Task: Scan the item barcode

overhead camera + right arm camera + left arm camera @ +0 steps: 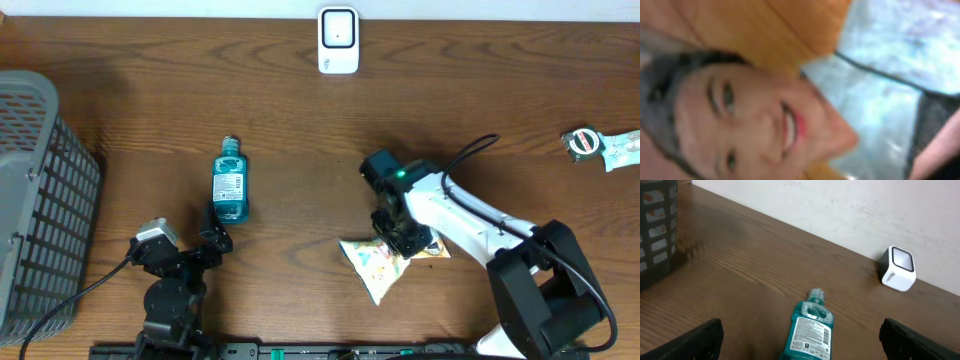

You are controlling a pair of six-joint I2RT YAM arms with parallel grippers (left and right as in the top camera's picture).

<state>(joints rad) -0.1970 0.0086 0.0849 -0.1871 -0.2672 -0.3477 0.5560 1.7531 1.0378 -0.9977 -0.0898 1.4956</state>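
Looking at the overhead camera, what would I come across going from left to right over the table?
grey basket → blue mouthwash bottle → white barcode scanner → snack packet → small wrapper near the right edge
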